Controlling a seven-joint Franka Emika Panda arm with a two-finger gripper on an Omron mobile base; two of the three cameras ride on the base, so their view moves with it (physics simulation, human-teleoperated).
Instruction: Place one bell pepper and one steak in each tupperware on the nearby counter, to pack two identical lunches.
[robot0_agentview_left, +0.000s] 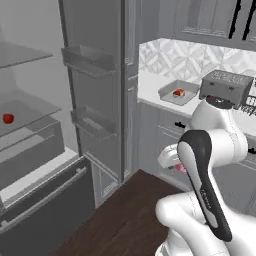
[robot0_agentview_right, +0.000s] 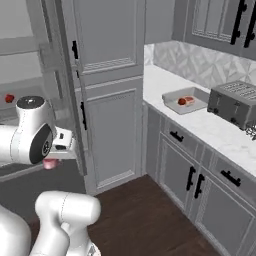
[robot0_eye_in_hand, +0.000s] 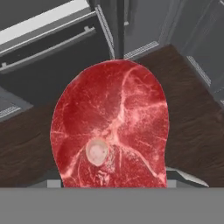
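Observation:
A raw red steak (robot0_eye_in_hand: 111, 131) with a small round bone hangs in my gripper (robot0_agentview_right: 51, 159), which is shut on it above the dark wood floor. In the left base view the steak (robot0_agentview_left: 180, 168) peeks out pink behind my forearm. On the white counter (robot0_agentview_right: 212, 129) stands a grey tupperware (robot0_agentview_right: 172, 104) holding another steak (robot0_agentview_right: 190, 99) and a red bell pepper (robot0_agentview_right: 181, 102); the same tupperware (robot0_agentview_left: 167, 90) shows in the left base view. A second red bell pepper (robot0_agentview_left: 7, 118) lies on a glass shelf of the open fridge. My fingertips are hidden by the steak.
A grey toaster (robot0_agentview_right: 235, 102) stands on the counter right of the tupperware. The open fridge door (robot0_agentview_left: 97, 90) with its bins stands between fridge and counter. The fridge's lower drawer (robot0_agentview_left: 45, 200) sits shut at lower left. Grey cabinets with black handles (robot0_agentview_right: 192, 177) run below the counter.

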